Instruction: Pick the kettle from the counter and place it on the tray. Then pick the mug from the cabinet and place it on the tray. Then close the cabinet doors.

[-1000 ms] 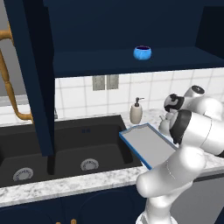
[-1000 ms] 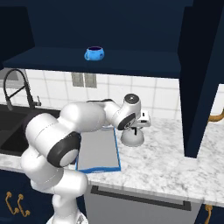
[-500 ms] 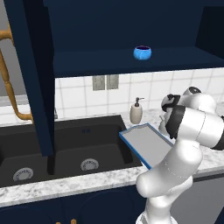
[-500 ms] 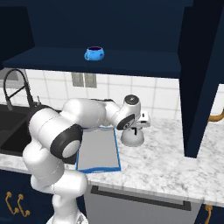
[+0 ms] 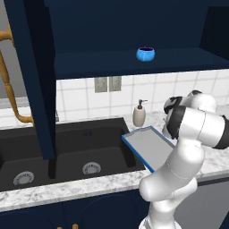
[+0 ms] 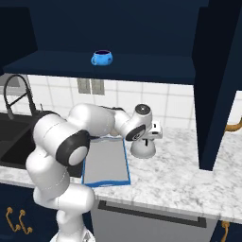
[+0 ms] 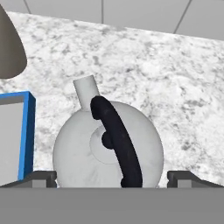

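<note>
The silver-grey kettle [image 7: 83, 148] with its black arched handle [image 7: 117, 140] stands on the speckled counter [image 7: 175, 87], just right of the tray [image 6: 106, 163]. My gripper [image 7: 111, 178] hangs straight over it, open, with one fingertip on either side of the dome. In the right base view the hand sits just above the kettle [image 6: 143, 150]. The blue-rimmed tray [image 5: 147, 145] lies bare beside the sink. The blue mug [image 5: 146, 54] stands on the navy shelf of the open cabinet [image 5: 112, 62]; the mug [image 6: 101, 57] is well above the hand.
A beige soap bottle [image 5: 139, 114] stands against the tiles behind the tray. The black double sink [image 5: 67, 152] and a faucet [image 6: 16, 94] lie to the left. Open navy cabinet doors [image 5: 31, 80] [image 6: 217, 85] with brass handles hang at both sides.
The hand has sunk a little closer to the kettle and the elbow has swung slightly. The jaws stay wide open; kettle, tray and mug have not moved.
</note>
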Motion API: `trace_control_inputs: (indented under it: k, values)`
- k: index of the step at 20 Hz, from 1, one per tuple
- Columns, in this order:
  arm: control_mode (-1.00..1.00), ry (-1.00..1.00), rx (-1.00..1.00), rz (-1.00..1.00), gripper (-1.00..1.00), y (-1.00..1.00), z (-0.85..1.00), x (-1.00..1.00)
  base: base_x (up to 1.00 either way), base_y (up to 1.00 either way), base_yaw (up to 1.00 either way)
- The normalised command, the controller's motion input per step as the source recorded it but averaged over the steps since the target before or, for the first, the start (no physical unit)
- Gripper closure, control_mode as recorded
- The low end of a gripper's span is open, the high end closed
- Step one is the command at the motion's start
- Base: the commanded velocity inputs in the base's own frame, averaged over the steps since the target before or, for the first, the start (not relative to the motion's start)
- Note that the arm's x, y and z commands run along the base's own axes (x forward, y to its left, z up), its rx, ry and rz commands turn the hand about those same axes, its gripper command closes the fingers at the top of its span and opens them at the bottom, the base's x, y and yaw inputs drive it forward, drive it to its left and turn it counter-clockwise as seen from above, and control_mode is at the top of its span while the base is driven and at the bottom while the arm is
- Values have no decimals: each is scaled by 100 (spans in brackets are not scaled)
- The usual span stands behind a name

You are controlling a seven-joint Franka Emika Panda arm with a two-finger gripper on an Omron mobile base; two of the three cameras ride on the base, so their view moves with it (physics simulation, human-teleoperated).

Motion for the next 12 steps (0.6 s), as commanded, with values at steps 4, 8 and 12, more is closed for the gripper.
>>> trace_control_inputs:
  k: [4, 8, 12]
  values:
    - [-100, 0, 0, 0, -100, 0, -13, 2, 0, 0, 0]
    - [-100, 0, 0, 0, 100, 0, -11, 1, 0, 0, 0]
    - [-100, 0, 0, 0, 100, 0, -2, 0, 0, 0, 0]
